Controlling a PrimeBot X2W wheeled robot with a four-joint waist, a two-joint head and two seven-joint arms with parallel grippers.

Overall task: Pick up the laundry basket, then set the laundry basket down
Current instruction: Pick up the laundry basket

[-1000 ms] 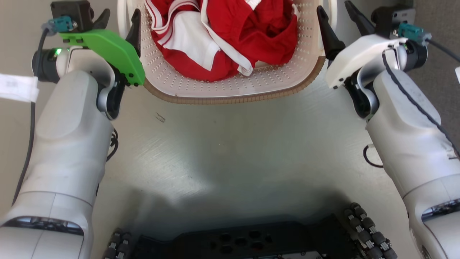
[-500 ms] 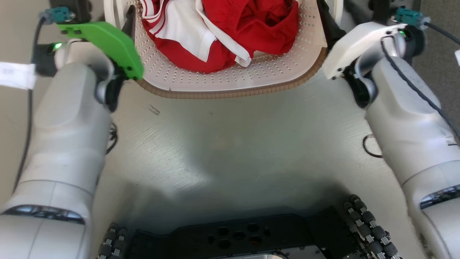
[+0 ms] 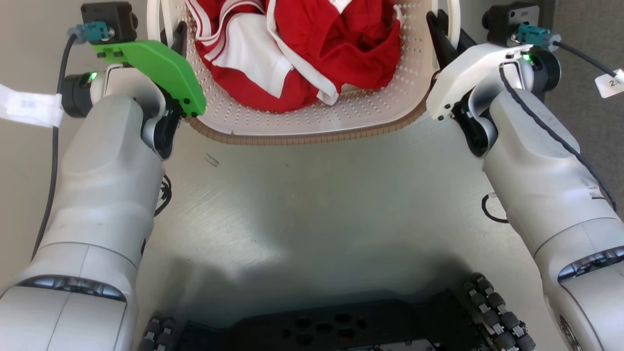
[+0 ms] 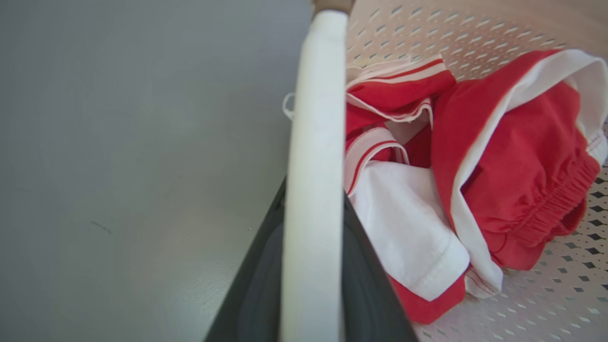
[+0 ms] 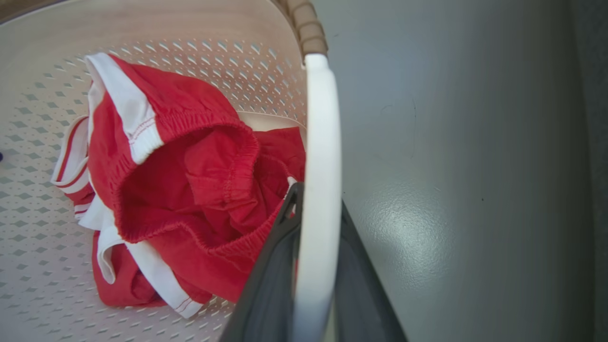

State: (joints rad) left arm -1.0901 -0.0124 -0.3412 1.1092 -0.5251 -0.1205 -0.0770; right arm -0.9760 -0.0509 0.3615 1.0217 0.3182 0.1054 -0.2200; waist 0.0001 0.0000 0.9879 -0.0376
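Observation:
The laundry basket [image 3: 302, 139], cream and perforated with a brown woven rim, sits at the top centre of the head view and holds red and white clothes [image 3: 312, 48]. My left gripper [image 3: 165, 31], under a green cover, is shut on the basket's white left handle [image 4: 313, 142], which runs up between its dark fingers [image 4: 256, 285]. My right gripper [image 3: 451, 29] is shut on the white right handle [image 5: 320, 142] in the same way, with the clothes [image 5: 190, 190] just inside it. The far end of the basket is cut off by the top edge of the head view.
Glossy grey floor [image 3: 312, 209] spreads between my forearms. My dark wheeled base [image 3: 497, 312] lies along the bottom edge. Grey carpet [image 3: 594, 29] starts at the far right. A white tag [image 3: 29, 107] hangs on the left arm's cable.
Both grippers stood open beside the handles a second ago. They have moved inward and shut on the handles. The camera view shifted slightly.

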